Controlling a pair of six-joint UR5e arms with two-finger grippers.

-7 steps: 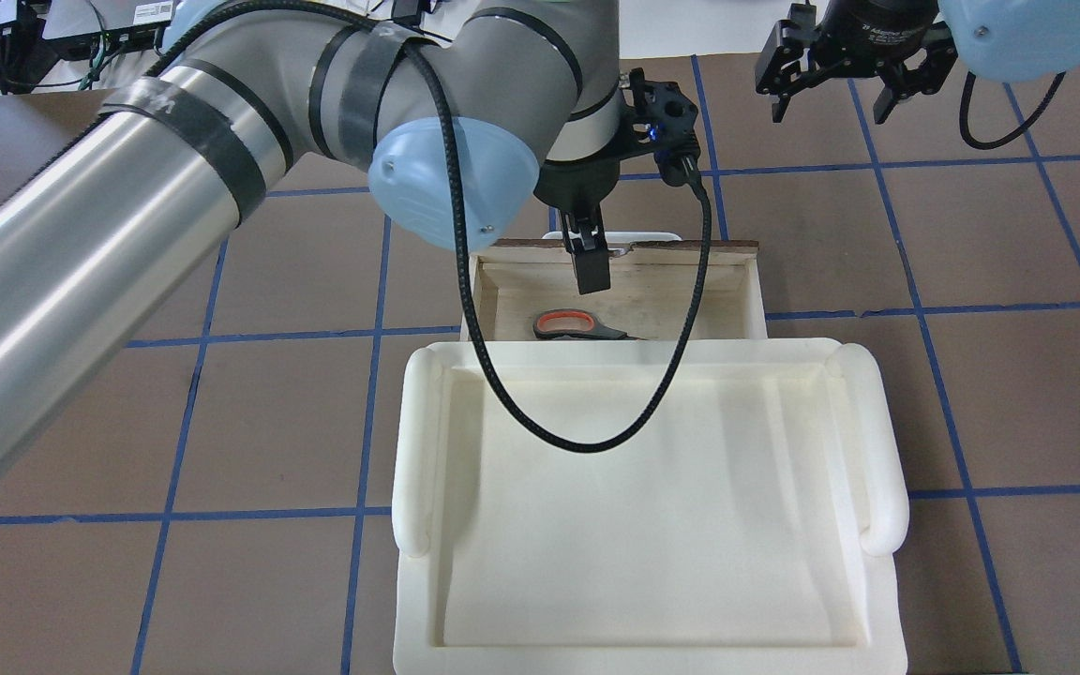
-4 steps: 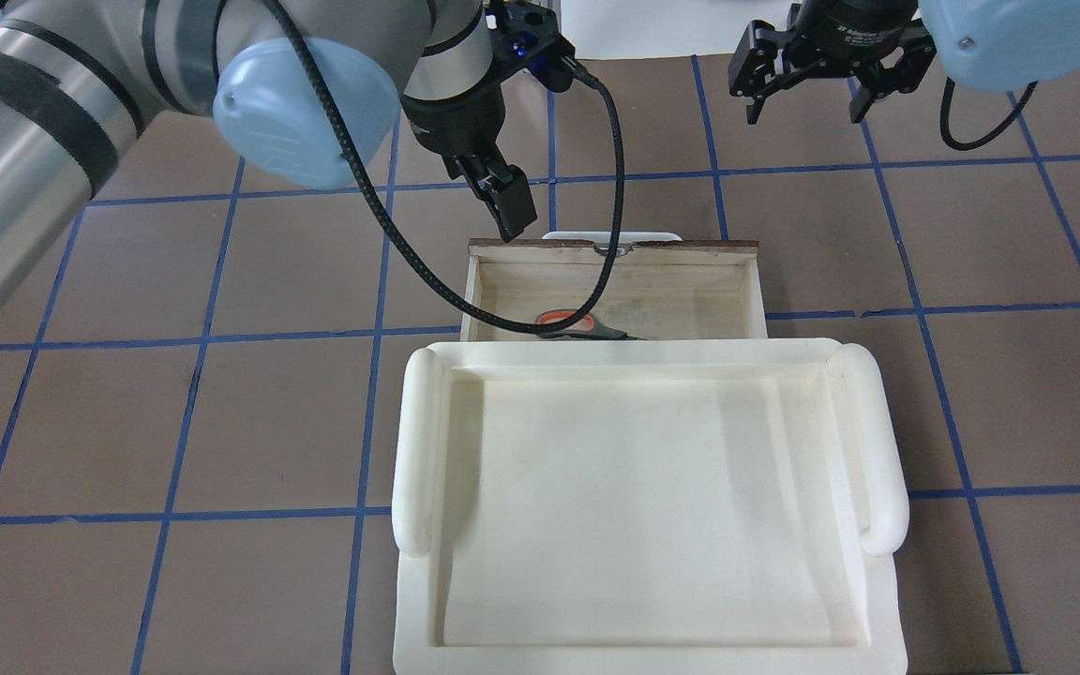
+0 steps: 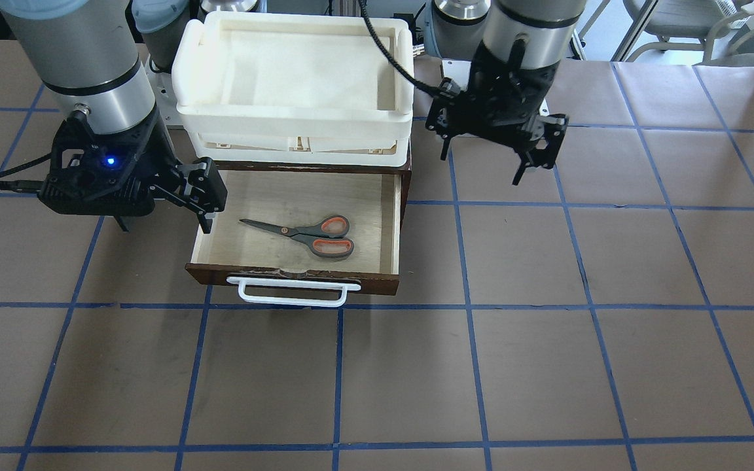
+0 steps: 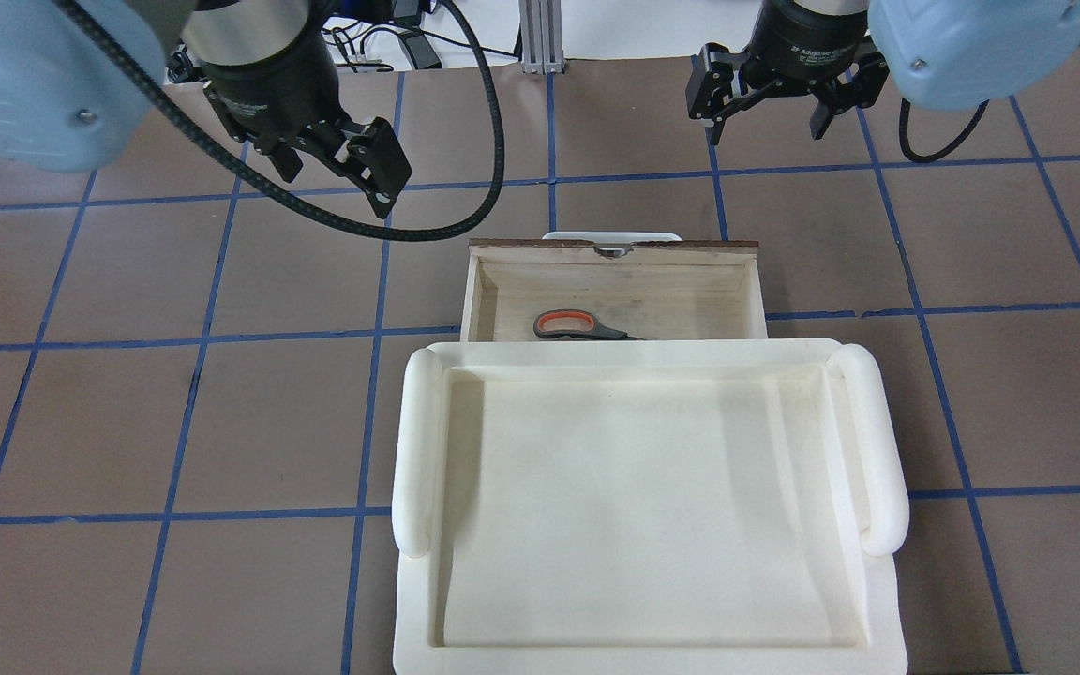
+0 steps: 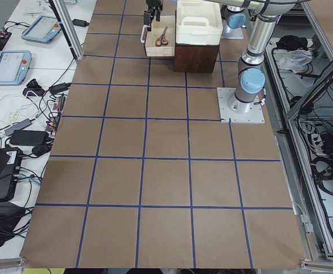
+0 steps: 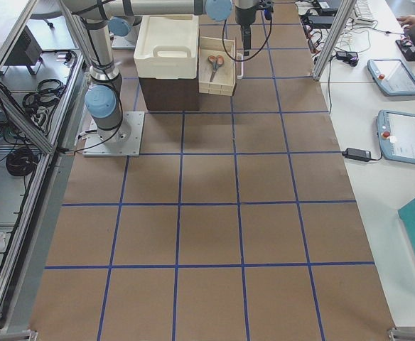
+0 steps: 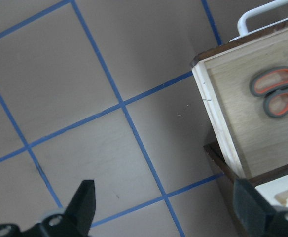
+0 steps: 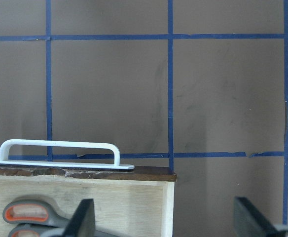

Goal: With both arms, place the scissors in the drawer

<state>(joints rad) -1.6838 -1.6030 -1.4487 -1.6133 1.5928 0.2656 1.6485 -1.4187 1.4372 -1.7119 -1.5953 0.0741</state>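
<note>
The scissors [image 3: 311,237] lie flat in the open drawer [image 3: 285,278], with grey handles lined orange-red and blades pointing to my right. They also show in the overhead view [image 4: 577,325], half hidden by the tray's edge. My left gripper [image 4: 334,173] is open and empty, above the table to the left of the drawer [image 4: 615,247]. Its wrist view shows the scissors [image 7: 277,91] off to one side. My right gripper [image 4: 765,108] is open and empty, beyond the drawer's right front corner. Its wrist view shows the white handle [image 8: 60,148].
A large white plastic tray [image 4: 413,441] sits on top of the dark wood box [image 6: 166,92], just behind the open drawer. The left arm's black cable [image 4: 427,230] hangs in a loop high above the table. Brown table with blue grid lines all around.
My left gripper has moved from above the drawer to the left and away from it, and has turned. The right gripper has shifted slightly left. The scissors have stayed in the drawer.
</note>
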